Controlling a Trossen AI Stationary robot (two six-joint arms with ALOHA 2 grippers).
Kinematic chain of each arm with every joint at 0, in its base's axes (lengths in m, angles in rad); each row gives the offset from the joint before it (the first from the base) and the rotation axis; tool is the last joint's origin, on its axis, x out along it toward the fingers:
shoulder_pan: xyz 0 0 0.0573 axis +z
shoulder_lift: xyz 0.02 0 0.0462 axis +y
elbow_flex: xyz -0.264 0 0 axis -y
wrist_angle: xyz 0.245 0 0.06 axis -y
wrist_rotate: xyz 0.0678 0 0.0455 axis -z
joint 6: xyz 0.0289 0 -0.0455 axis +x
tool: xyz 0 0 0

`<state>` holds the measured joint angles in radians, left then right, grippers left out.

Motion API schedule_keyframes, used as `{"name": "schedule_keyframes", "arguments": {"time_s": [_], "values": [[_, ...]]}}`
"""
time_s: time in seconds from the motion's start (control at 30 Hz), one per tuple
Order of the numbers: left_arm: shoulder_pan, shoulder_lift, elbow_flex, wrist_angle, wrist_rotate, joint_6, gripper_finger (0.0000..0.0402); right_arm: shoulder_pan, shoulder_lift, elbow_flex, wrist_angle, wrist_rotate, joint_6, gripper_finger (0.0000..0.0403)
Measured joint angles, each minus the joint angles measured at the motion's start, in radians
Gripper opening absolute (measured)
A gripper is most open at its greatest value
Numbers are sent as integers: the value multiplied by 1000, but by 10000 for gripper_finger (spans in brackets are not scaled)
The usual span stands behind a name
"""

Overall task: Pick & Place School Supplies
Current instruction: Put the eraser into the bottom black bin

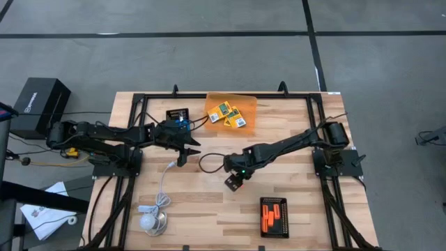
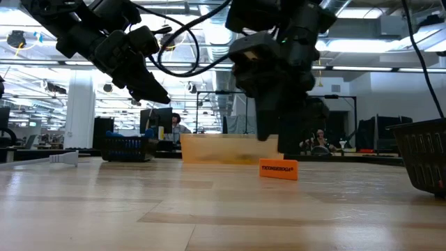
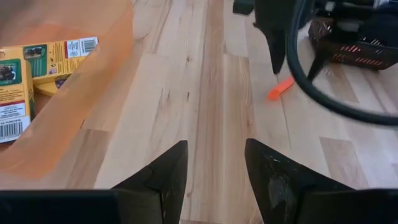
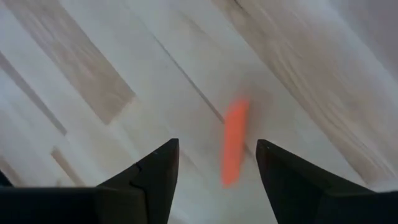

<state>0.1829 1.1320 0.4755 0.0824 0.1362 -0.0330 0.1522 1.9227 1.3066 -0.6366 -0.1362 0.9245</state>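
Observation:
A short orange eraser stands on its long narrow edge on the wooden table, also seen in the low view. My right gripper [image 4: 217, 144] hovers over it, open and pointing down, a finger on either side and clear of it. In the high view this gripper [image 1: 233, 183] is near the table's middle. Yellow-and-green crayon boxes [image 1: 230, 115] lie in an orange see-through tray [image 1: 247, 104] at the far edge. My left gripper [image 1: 188, 150] stands open above bare wood, left of that tray, with nothing between its fingers.
A black tray [image 1: 274, 226] holding several orange erasers sits near the front right. A white cable with a round puck [image 1: 153, 222] lies front left. A small black tray [image 1: 177, 113] with something blue beside it stands behind my left arm. Black frame rails line the table's sides.

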Motion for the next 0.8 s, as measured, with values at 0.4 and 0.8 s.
{"name": "schedule_keyframes", "arguments": {"time_s": [0.4, 0.8], "values": [[0, 0, 0, -6, -1, 1, 155, 10, 15, 9, -18, 8, 3, 204], [0, 0, 0, -9, -1, 2, 155, 38, 15, -22, -8, 39, 37, 188]]}}
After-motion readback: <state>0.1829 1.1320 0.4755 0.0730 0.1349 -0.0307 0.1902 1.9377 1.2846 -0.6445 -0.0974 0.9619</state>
